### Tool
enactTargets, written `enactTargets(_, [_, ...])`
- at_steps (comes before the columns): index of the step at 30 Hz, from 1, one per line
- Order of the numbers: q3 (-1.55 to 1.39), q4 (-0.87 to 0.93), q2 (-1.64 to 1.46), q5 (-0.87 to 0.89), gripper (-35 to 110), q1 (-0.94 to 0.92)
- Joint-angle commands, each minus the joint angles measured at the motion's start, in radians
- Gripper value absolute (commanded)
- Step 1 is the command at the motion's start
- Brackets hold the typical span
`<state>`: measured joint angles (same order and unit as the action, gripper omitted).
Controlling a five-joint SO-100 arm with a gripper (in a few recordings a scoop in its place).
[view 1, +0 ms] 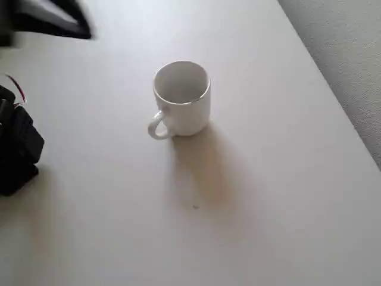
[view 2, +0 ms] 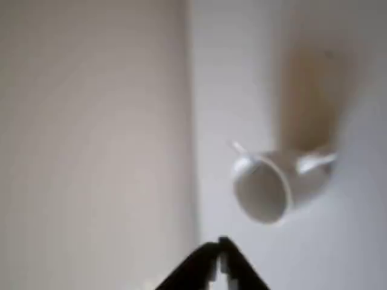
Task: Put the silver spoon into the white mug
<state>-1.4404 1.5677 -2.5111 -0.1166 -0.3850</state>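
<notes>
The white mug (view 1: 182,99) stands upright near the middle of the table, its loop handle toward the lower left in the overhead view. In the wrist view the mug (view 2: 275,184) lies ahead and to the right of my gripper (view 2: 221,257). The gripper's black fingertips meet at the bottom edge, shut with nothing between them, well short of the mug. A thin bright sliver (view 2: 237,147) shows at the mug's rim on the side opposite the handle. It looks like a glint off the mug, but it is too blurred to be sure. From overhead the mug's inside looks plain white.
Black arm parts (view 1: 18,149) sit at the left edge of the table, with a blurred dark shape (view 1: 50,19) at the top left. The table's right edge (view 1: 333,101) runs diagonally, with grey floor beyond it.
</notes>
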Motion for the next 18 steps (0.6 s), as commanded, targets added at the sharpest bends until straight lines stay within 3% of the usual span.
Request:
enactTargets(1, [-1.002, -0.304, -0.778, 0.034, -2, -0.026])
enactTargets(8, [-1.404, -0.376, -0.782, -0.005, -2, -0.029])
enactTargets(18, [-1.529, -0.313, -0.781, -0.063, -2, 0.055])
